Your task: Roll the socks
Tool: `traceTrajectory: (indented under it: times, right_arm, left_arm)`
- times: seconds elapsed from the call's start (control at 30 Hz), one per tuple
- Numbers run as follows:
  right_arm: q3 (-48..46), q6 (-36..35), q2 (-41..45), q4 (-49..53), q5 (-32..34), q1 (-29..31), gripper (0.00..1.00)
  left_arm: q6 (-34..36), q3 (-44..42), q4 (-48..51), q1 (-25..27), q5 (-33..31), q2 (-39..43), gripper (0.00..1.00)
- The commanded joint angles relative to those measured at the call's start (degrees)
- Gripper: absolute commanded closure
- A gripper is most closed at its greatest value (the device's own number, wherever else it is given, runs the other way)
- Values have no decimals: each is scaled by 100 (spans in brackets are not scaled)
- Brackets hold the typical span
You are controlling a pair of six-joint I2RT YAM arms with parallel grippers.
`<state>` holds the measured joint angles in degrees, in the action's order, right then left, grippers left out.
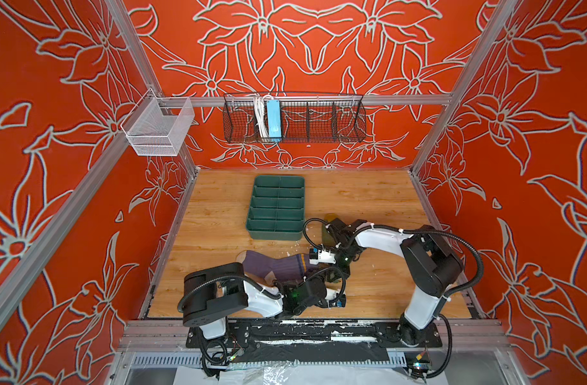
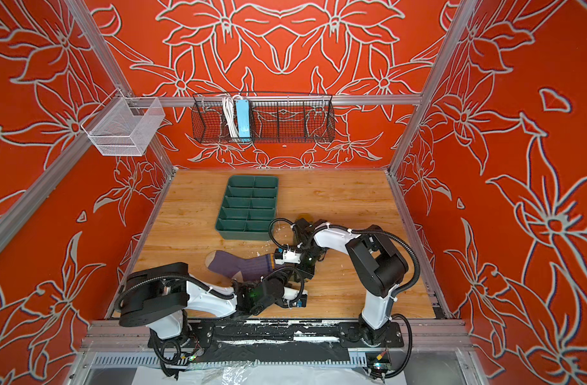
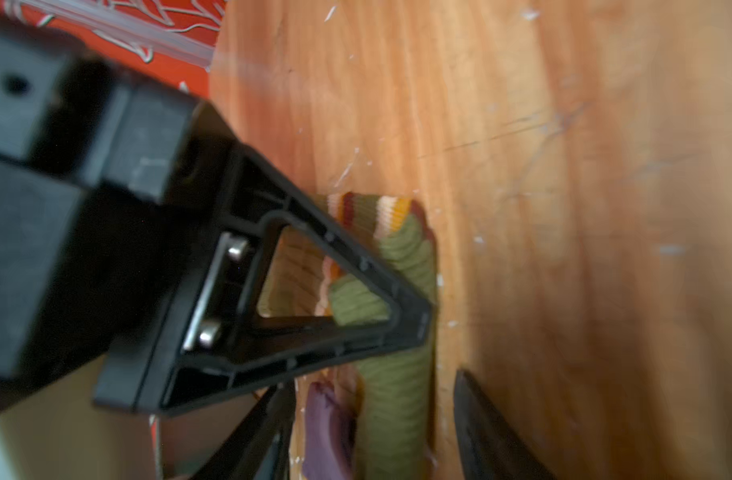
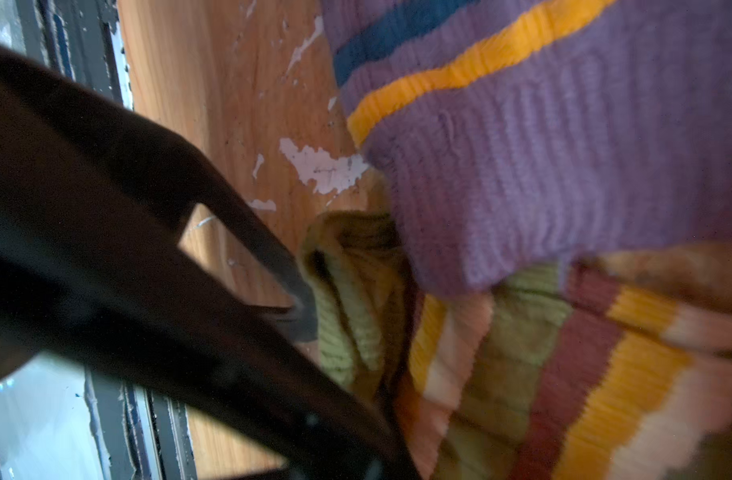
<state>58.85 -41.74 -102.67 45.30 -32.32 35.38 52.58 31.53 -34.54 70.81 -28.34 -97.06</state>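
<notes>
Left fingers (image 3: pixel 410 332): apart. One tip presses on the bunched ridge of the ribbed olive green fabric sock (image 3: pixel 397 395). The other finger stands just beside the ridge on its far side, so the fold lies between them.
Right fingers (image 4: pixel 148 291): closed together, with the tip against the rumpled edge of the olive sock (image 4: pixel 513 353). Whether any fabric is pinched cannot be told.
Olive sock: on the wooden counter (image 1: pixel 368 200), right of centre. Its mustard toe end (image 1: pixel 328 233) shows behind the right arm, and its cuff is banded dark red, orange and peach.
Purple sock: the ribbed purple fabric sock (image 1: pixel 272 266) lies flat near the counter's front. Its beige toe points left, and its navy-and-yellow striped cuff (image 4: pixel 563 166) overlaps the olive sock's cuff.
Tray: the dark green divided plastic tray (image 1: pixel 275 233) sits behind the purple sock, apart from it.
</notes>
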Motion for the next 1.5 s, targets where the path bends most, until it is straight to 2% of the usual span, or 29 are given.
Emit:
traceTrajectory:
  times: [0.0, 0.07, 0.13, 0.3, 0.37, 0.4, 0.43, 0.47, 0.5, 0.53, 0.57, 0.67, 0.83, 0.9, 0.97, 1.07, 1.2, 1.33, 1.4, 1.47]
  right_arm:
    - [-339, -1, -262, 335, 375, 22, 100]
    - [-330, 6, -257, 339, 375, 22, 100]
    - [-330, 16, -247, 331, 388, 22, 100]
    - [-317, 78, -194, 266, 550, 14, 100]
    - [-361, 26, -62, 237, 634, 5, 100]
    - [-395, 46, 28, 205, 686, -3, 100]
    - [-468, 84, 163, 152, 726, -25, 91]
    - [-547, 93, 307, 84, 771, -35, 78]
    - [-619, 112, 472, 23, 830, -52, 63]
    - [-698, 122, 683, -27, 909, -81, 43]
    - [-772, 109, 916, -62, 982, -132, 39]
    - [-935, 28, 1666, -124, 1203, -494, 38]
    - [-955, -25, 2603, -246, 1195, -1420, 37]
    - [-990, 47, 2787, -651, 1556, -1650, 37]
    - [-1065, 284, 2828, -1281, 2204, -1780, 34]
    - [-917, 811, 2586, -1911, 2751, -1765, 35]
    - [-402, 1428, 2013, -1985, 2727, -1639, 43]
    - [44, 1455, 1253, -1872, 3209, -1367, 55]
    - [388, 1536, 810, -1649, 3196, -1262, 65]
    - [781, 1585, 335, -1345, 3126, -1137, 71]
  left_arm:
    - [-351, -39, -175, -105, -243, -172, 40]
    - [-450, -25, -159, -124, -198, -212, 43]
    - [-478, -14, -113, -125, -164, -259, 51]
    - [-644, 103, 265, -126, 14, -296, 83]
    - [-679, 133, 402, -115, 123, -271, 100]
    - [-679, 126, 394, -124, 127, -259, 100]
    - [-679, 134, 420, -127, 180, -240, 100]
    - [-679, 150, 522, -128, 257, -209, 100]
    - [-838, 200, 661, -124, 329, -186, 100]
    - [-887, 272, 908, -135, 458, -137, 100]
    - [-894, 346, 1182, -135, 551, -95, 100]
    - [-1020, 402, 1556, -133, 694, 44, 100]
    - [-1144, 563, 2057, -139, 1112, 127, 100]
    - [-1177, 706, 2269, -143, 1274, 119, 100]
    - [-1175, 932, 2681, -145, 1500, 149, 100]
    - [-1183, 1145, 3097, -146, 1788, 153, 100]
    - [-1206, 1215, 3156, -145, 1802, 6, 100]
    - [-1279, 1335, 3138, -144, 1700, -150, 100]
    - [-1327, 1398, 3145, -145, 1734, -190, 100]
    - [-1396, 1488, 3185, -143, 1752, -242, 100]
